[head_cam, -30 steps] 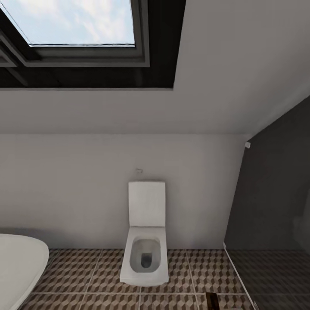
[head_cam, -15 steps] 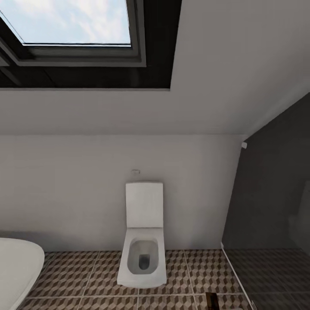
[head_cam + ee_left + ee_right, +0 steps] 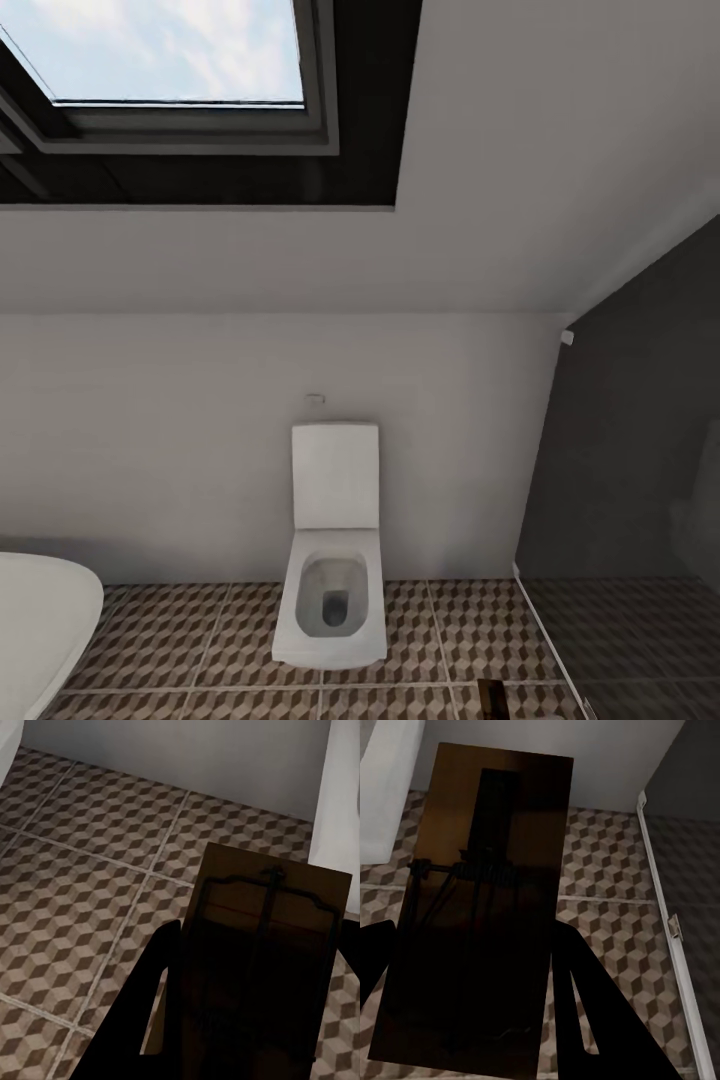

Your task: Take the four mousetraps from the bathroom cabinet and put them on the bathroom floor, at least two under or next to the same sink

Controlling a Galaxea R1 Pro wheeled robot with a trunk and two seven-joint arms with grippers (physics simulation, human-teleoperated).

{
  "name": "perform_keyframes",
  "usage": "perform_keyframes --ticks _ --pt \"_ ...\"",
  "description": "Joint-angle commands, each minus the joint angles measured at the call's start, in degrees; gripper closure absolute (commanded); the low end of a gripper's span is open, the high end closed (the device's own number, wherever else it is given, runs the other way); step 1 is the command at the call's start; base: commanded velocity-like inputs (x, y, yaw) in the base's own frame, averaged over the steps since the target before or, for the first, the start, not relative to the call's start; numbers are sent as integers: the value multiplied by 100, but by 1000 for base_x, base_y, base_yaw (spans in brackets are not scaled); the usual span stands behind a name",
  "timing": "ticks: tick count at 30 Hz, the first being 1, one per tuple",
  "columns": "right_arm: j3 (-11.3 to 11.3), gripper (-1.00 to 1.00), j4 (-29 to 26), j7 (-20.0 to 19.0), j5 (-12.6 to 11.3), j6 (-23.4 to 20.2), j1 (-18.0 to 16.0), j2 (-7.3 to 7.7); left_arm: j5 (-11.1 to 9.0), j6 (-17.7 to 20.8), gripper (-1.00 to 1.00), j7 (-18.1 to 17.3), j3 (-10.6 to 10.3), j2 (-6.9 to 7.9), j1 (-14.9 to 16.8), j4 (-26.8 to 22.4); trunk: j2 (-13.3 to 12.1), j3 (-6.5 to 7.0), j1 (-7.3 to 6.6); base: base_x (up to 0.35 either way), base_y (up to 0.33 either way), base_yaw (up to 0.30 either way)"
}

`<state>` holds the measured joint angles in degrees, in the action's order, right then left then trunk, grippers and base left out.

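Each gripper clasps a mousetrap: the left gripper [image 3: 225, 1035] holds one mousetrap [image 3: 262, 945], the right gripper [image 3: 472, 1020] another [image 3: 487, 892], above the bathroom floor [image 3: 460, 630]. This looks like the carrying step. A toilet [image 3: 333, 590] stands at 12 o'clock, so next the robot likely must turn to find the sink.

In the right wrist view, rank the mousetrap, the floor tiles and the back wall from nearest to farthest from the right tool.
1. Mousetrap: held in the right tool.
2. Bathroom floor: tiles below, past the trap.
3. Back wall: pale, beyond the tiles.
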<state>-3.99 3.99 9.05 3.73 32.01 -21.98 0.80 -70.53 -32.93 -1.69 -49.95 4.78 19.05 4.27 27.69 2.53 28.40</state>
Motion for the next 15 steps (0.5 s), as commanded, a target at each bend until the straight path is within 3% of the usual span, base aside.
perform_keyframes --ticks 1,7,15 --pt "-41 100 23 35 18 26 -8 -1 -31 -12 100 2 -41 -3 2 12 4 -2 2 0 0 0" --pt "-41 100 23 35 16 25 -8 -1 -31 -12 100 -6 -41 3 2 12 4 -2 2 53 0 0" --pt "-41 100 23 35 16 24 -8 -1 -31 -9 100 -7 -41 14 2 12 4 -2 2 293 0 0"
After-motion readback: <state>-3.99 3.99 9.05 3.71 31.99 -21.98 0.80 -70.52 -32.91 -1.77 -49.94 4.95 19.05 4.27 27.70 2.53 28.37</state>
